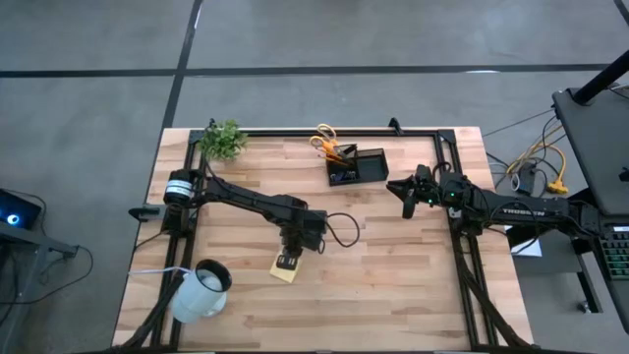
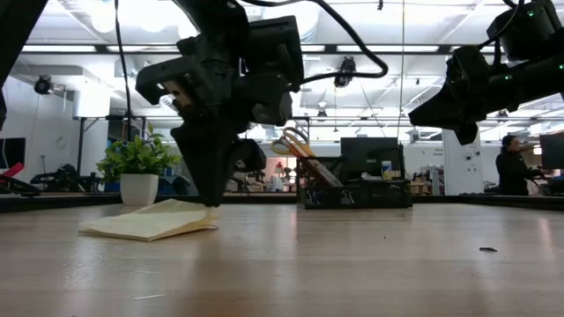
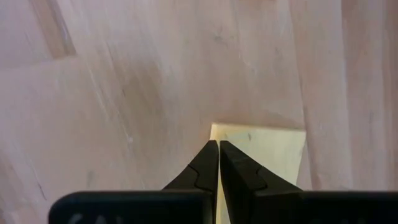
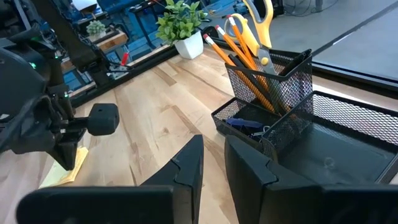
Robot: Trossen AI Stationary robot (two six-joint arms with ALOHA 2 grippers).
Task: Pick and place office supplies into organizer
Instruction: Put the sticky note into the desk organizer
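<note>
My left gripper [image 2: 211, 204] points straight down near the table's middle, shut at the edge of the square yellow sticky-note pad [image 1: 285, 271], which lies on the wood. The black mesh organizer [image 1: 366, 165] stands toward the far edge. Yellow-handled scissors [image 4: 261, 18] and orange pencils [image 4: 239, 50] stand upright in its tall cup, and small dark bits [image 4: 245, 123] lie in a low tray. My right gripper [image 4: 213, 149] hovers in the air right of the organizer, its fingers a little apart, touching nothing. My left gripper comes from above, pointing down, with its fingertips [image 3: 214, 152] closed at the pad's edge near a corner [image 3: 217, 129]. In the low view that edge [image 2: 204, 214] rises slightly to the fingers while the rest of the pad [image 2: 141, 224] lies on the table. How many sheets are pinched I cannot tell.
A white lamp stands near the table's near left corner. A small green plant [image 1: 223, 140] stands at the far left. A black frame rail [image 1: 462, 246] runs along the table's right side. Bare wood [image 1: 393, 275] lies between the pad and that rail.
</note>
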